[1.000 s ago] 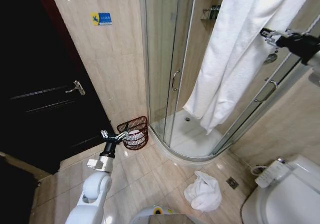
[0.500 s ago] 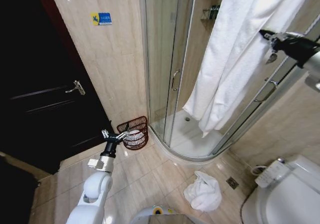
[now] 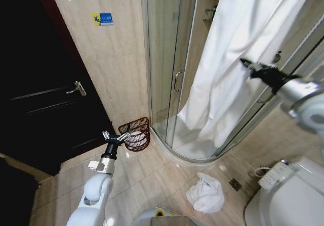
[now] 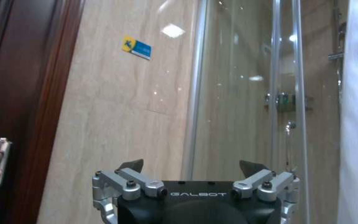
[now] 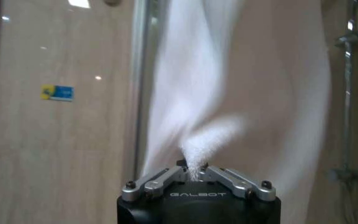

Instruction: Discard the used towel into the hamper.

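You have two towels in sight: a crumpled one [image 3: 206, 193] on the floor, well apart from the hamper [image 3: 136, 133], and a large white towel [image 3: 238, 59] hanging by the shower enclosure [image 3: 169, 59]. Your left gripper [image 3: 116, 137] still hovers just beside the one hamper, fingers spread and empty. Since a second ago your right gripper [image 3: 249, 65] has dropped lower and moved toward the hamper's side, fingers pinched on the hanging towel.

white towel [image 3: 238, 59], reddish-brown hamper [image 3: 137, 131], beige tiled floor [image 3: 147, 180].

"GALBOT" reads white on the left gripper [image 4: 192, 171] housing, and again on the right gripper [image 5: 193, 171].
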You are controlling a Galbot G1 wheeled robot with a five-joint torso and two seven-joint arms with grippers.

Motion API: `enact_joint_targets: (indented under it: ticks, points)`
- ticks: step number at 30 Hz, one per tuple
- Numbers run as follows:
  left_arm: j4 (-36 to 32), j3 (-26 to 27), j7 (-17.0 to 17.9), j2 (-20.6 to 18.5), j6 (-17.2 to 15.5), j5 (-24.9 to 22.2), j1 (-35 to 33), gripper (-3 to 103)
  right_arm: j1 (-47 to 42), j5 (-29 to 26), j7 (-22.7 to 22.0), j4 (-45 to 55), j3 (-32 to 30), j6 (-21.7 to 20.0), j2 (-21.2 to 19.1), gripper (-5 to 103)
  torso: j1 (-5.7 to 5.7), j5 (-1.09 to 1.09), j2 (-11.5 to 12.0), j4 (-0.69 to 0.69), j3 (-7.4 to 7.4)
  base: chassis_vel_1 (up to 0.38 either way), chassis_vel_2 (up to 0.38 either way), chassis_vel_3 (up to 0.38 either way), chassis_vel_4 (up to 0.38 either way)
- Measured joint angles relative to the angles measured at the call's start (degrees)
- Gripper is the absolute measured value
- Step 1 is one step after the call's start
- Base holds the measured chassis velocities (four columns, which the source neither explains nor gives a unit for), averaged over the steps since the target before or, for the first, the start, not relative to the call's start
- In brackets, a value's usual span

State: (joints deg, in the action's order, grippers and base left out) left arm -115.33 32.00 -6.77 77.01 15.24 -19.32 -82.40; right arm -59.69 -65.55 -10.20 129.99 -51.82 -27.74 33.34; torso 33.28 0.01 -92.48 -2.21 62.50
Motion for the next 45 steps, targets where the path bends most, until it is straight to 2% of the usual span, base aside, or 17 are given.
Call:
enact_joint_targets:
  ticks: [6, 9, 13, 16, 20, 22, 24, 27, 34, 39, 45]
  points:
    - [0.4, 0.7, 0.0, -0.3, 0.6, -0.7, -0.3, 100, 1.1, 1.4, -0.9, 3.9, -0.1, 2.0, -0.6, 2, 0.0, -0.01, 0.0, 0.0, 0.0, 0.0, 0.0, 0.0, 0.0]
    - [0.8, 0.6, 0.0, -0.1, 0.9, -0.8, -0.2, 100, 3.1, 1.7, -1.0, 4.4, -2.2, 3.5, -4.1, 2, 0.0, -0.03, 0.0, 0.0, 0.0, 0.0, 0.0, 0.0, 0.0]
    - [1.2, 0.3, 0.0, 0.0, 1.2, -0.8, -0.1, 100, 3.3, 1.6, -1.0, 3.0, -4.1, 3.8, -5.7, 2, 0.0, -0.01, 0.0, 0.0, 0.0, 0.0, 0.0, 0.0, 0.0]
    - [1.5, 0.2, 0.0, 0.1, 1.4, -0.8, -0.1, 100, 3.3, 2.0, -1.0, 1.3, -4.6, 4.2, -5.9, 2, 0.0, 0.04, 0.0, 0.0, 0.01, 0.0, 0.0, 0.0, 0.0]
    - [1.6, 0.4, 0.0, 0.0, 1.7, -0.8, -0.2, 100, 3.5, 2.0, -1.3, 1.3, -4.9, 4.4, -5.8, 2, 0.0, -0.05, 0.0, 0.0, 0.0, 0.0, 0.0, 0.0, 0.0]
    - [1.6, 0.4, 0.0, 0.0, 1.8, -0.8, -0.3, 100, 3.5, 2.0, -1.3, 1.6, -4.9, 4.3, -5.7, 2, 0.0, -0.02, 0.0, 0.0, 0.0, 0.0, 0.0, 0.0, 0.0]
    - [1.6, 0.5, 0.1, 0.0, 1.9, -0.9, -0.3, 100, 3.5, 2.0, -1.4, 2.5, -4.9, 4.2, -5.3, 2, 0.0, 0.01, 0.0, 0.0, 0.0, 0.0, 0.0, 0.0, 0.0]
    - [1.6, 0.8, 0.4, -0.1, 2.6, -2.3, -0.3, 100, 2.3, 1.3, -3.0, 8.9, -4.6, 2.8, -3.6, 2, 0.0, -0.02, 0.0, 0.0, 0.0, 0.0, 0.0, 0.0, 0.0]
    - [1.6, 0.8, 0.5, 0.0, 2.6, -3.6, 0.2, 100, 0.1, 1.2, -6.1, 13.0, -3.3, 1.3, -0.7, 2, 0.0, 0.0, 0.0, 0.0, 0.0, 0.0, 0.0, 0.0, 0.0]
    - [1.3, 0.8, 0.6, 0.1, 2.9, -3.8, 0.1, 100, -2.9, 4.1, -6.0, 13.5, -3.2, 0.0, 3.1, 2, 0.0, -0.01, 0.0, 0.0, 0.0, 0.0, 0.0, 0.0, 0.0]
    - [0.1, 1.0, 0.9, 0.2, 2.1, -3.8, -0.1, 100, -5.7, 8.4, -3.5, 13.4, -2.8, -0.7, 6.0, 2, 0.0, -0.01, 0.0, 0.0, 0.0, 0.0, 0.0, 0.0, 0.0]
